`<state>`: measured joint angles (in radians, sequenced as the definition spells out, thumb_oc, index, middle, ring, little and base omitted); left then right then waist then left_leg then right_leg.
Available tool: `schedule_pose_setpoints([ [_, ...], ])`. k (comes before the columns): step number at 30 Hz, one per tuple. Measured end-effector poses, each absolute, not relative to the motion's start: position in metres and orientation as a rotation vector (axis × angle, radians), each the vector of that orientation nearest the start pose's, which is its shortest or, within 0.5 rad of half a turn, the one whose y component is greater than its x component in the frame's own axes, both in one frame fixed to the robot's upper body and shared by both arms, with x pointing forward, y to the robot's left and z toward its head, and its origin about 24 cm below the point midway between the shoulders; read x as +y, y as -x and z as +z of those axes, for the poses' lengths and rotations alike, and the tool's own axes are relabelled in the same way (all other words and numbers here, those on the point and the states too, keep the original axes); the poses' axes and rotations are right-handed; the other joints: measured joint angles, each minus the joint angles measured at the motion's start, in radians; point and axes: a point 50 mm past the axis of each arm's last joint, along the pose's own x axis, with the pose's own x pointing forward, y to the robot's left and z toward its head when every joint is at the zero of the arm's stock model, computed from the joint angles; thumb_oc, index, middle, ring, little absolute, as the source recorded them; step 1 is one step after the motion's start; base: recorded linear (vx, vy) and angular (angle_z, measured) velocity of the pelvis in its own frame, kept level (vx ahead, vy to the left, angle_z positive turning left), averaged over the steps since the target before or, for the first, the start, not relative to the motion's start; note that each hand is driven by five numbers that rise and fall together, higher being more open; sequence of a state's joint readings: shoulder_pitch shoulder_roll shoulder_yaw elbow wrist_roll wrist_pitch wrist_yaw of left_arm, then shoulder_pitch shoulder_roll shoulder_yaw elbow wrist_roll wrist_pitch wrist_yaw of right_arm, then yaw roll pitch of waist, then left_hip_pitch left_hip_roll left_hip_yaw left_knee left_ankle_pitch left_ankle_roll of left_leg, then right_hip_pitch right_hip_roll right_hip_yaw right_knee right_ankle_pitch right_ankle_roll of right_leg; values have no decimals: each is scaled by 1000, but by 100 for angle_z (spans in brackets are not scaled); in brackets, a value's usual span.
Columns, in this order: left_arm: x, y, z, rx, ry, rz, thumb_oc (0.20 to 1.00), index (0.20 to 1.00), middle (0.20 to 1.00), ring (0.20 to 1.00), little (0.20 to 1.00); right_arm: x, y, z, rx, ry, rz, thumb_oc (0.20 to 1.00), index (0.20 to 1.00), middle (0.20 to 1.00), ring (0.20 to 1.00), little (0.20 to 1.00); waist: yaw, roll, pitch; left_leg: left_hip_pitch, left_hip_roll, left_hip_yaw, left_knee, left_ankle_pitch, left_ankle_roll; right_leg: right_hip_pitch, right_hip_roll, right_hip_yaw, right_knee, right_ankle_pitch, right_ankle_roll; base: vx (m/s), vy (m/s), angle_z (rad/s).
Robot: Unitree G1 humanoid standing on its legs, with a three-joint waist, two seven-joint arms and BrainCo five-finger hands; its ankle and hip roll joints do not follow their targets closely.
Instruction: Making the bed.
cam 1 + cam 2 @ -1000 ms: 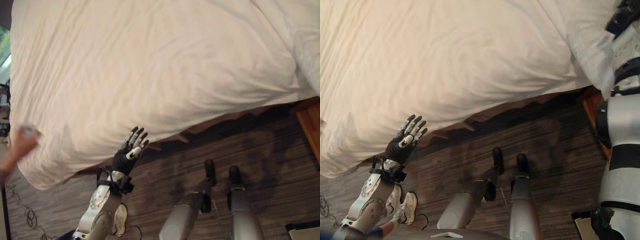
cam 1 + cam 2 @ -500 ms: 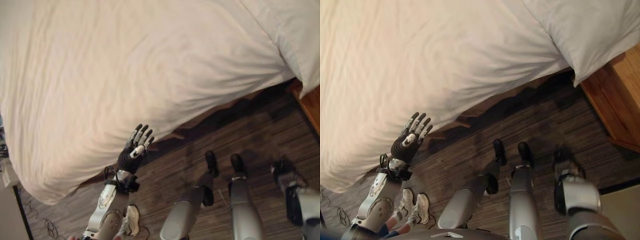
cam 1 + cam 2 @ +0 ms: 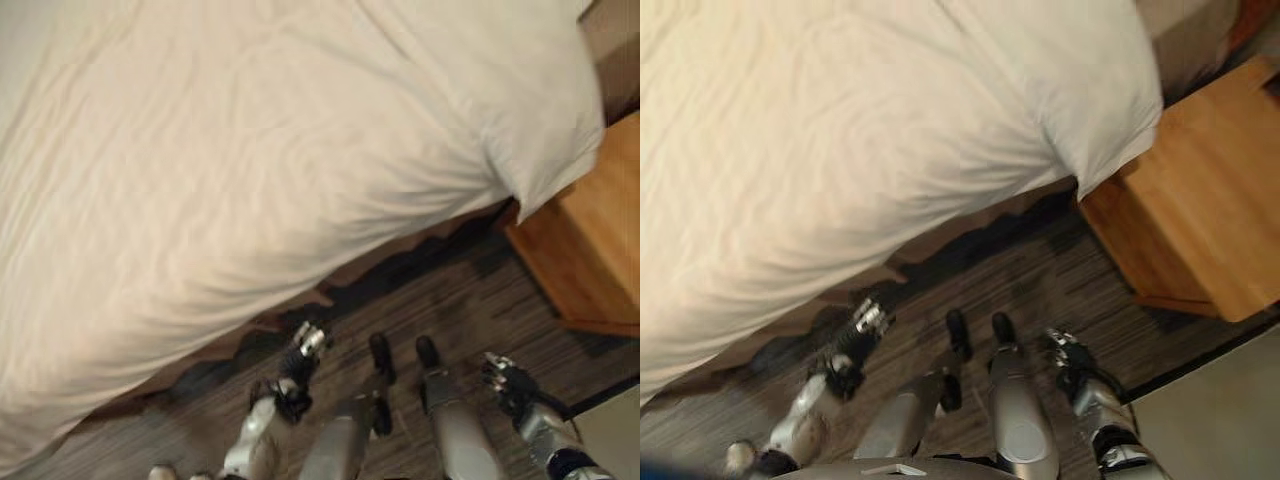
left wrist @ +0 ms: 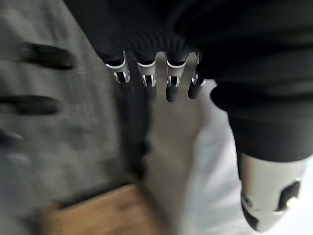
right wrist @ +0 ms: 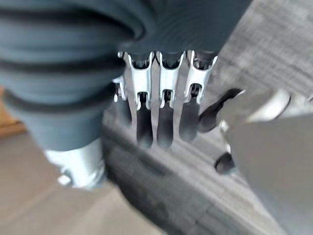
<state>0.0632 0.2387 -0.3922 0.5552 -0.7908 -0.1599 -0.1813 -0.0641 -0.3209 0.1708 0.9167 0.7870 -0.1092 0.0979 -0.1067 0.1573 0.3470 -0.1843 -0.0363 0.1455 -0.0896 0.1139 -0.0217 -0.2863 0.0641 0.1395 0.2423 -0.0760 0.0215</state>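
Observation:
A white duvet covers the bed and hangs over its near edge, with a white pillow at the right end. My left hand hangs low over the dark floor, below the duvet's edge and apart from it. The left wrist view shows its fingers relaxed and holding nothing. Down at the lower right my right hand hangs over the floor, far from the bed. Its fingers are straight and empty in the right wrist view.
A wooden nightstand stands at the right, against the pillow end of the bed. The brown bed base shows under the duvet's edge. Dark wood flooring runs along the bed. A person's pale shoe shows at the lower left.
The camera has swung right, bringing the nightstand into view. My left hand has dropped from the duvet's edge towards the floor. My right hand has lowered to the lower right.

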Motion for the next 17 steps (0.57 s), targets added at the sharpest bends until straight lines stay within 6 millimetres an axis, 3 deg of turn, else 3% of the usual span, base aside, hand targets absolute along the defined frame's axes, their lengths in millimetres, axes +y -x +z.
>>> schedule_pose_setpoints([
  [1,149,-178,-89,548,469,-161,1000,1000,1000,1000,1000,-234,-180,-113,696,-384,-239,1000,1000,1000,1000,1000,6,-20,-45,4,1,8,0,-13,12,-1,3,11,4,-17,-2,25,16,-10],
  [3,152,-166,-100,608,463,-136,1000,1000,1000,1000,1000,-225,-170,-116,698,-417,-226,1000,1000,1000,1000,1000,2,-52,-111,45,-1,3,0,-25,-2,59,-4,4,-31,-5,-6,27,0,-1],
  [7,158,-156,-112,682,427,-100,1000,1000,1000,1000,1000,-212,-149,-128,740,-508,-271,1000,1000,1000,1000,1000,-2,-106,-261,82,2,-16,-2,-44,11,126,-4,-8,-83,-8,3,60,-13,12],
  [11,163,-155,-119,719,370,-75,1000,1000,1000,1000,1000,-209,-142,-132,769,-507,-292,1000,1000,1000,1000,1000,-13,-119,-329,124,2,-25,-7,-53,16,194,-7,-18,-131,0,3,18,1,5],
  [17,165,-150,-121,724,360,-23,1000,1000,1000,1000,1000,-201,-144,-127,759,-444,-218,1000,1000,1000,1000,1000,-20,-134,-352,183,8,-48,-8,-58,23,279,-3,-37,-171,9,4,24,-29,12],
])
